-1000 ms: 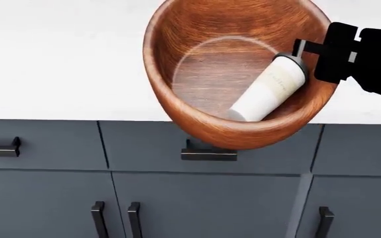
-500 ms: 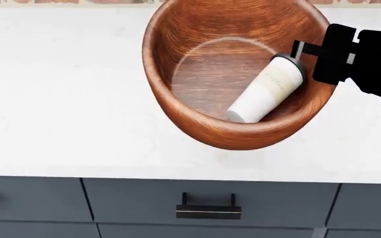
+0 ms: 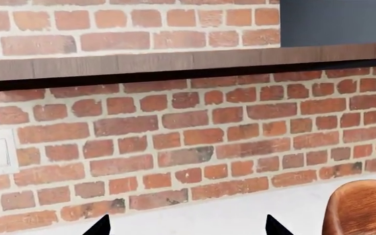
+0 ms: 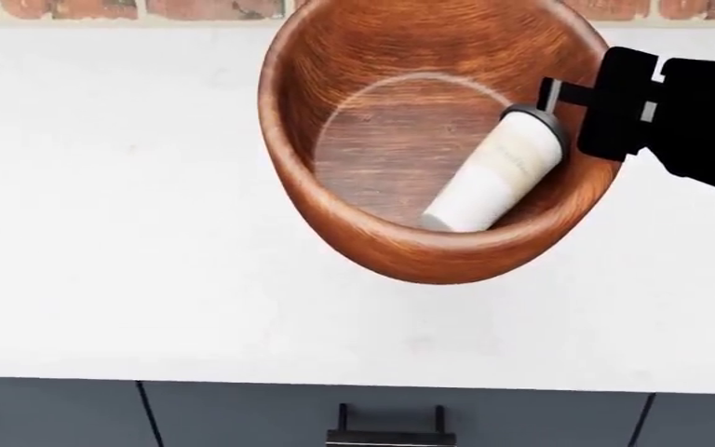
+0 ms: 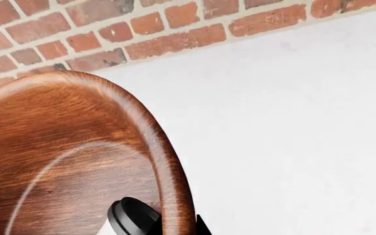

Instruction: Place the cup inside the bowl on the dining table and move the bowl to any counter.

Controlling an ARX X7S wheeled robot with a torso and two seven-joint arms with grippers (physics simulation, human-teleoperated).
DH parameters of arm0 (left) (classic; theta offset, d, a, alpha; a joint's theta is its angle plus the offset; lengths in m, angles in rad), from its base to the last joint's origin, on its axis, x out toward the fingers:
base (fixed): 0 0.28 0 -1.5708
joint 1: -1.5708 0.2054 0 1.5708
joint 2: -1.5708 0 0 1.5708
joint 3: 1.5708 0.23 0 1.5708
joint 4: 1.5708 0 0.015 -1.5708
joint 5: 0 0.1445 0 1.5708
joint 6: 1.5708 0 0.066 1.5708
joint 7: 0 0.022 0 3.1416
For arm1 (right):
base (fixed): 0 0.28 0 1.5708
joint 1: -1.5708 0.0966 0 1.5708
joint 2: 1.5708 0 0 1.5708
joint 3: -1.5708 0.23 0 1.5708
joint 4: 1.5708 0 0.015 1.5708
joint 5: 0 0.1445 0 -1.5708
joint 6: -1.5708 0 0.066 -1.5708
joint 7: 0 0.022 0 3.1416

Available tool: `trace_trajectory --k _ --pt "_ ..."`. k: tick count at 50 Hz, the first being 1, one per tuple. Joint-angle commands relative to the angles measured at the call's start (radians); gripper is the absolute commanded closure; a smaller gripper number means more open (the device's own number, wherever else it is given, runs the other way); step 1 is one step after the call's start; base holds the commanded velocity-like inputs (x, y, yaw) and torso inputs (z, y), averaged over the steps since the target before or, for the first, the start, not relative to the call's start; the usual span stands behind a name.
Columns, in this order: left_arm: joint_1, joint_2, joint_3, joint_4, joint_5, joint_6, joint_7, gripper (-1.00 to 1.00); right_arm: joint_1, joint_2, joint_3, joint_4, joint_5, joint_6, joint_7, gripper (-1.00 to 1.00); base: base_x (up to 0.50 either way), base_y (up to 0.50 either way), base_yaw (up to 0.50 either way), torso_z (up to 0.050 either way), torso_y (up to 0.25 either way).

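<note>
Head view shows us the reddish-brown wooden bowl held over the white stone table, our right end effector clamped on its rim at 3 o'clock, the lidded paper cup lying tilted inside against that wall. We judge that a one-sided rim grip could let the heavy, thick-walled bowl tip or slip as it is lowered, rolling the cup out. Our left end effector hangs with its tips apart, empty.
</note>
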Motion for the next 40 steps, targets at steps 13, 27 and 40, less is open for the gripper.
trace_trajectory --k 13,27,40 --pt "0.006 0.001 -0.008 0.001 0.006 0.003 0.004 -1.0 -0.004 -0.003 0.022 -0.01 -0.012 0.0 0.0 1.0 0.39 0.0 0.0 0.0 0.002" --pt "0.033 -0.016 -0.026 0.026 -0.014 0.015 -0.014 -1.0 -0.034 -0.072 -0.005 0.044 -0.038 -0.028 -0.002 1.0 0.04 0.0 0.0 0.001 0.001" --pt "0.043 -0.03 -0.043 0.041 -0.036 0.021 -0.032 -1.0 -0.066 -0.157 -0.041 0.117 -0.075 -0.054 -0.039 1.0 0.0 0.0 0.0 0.0 0.001"
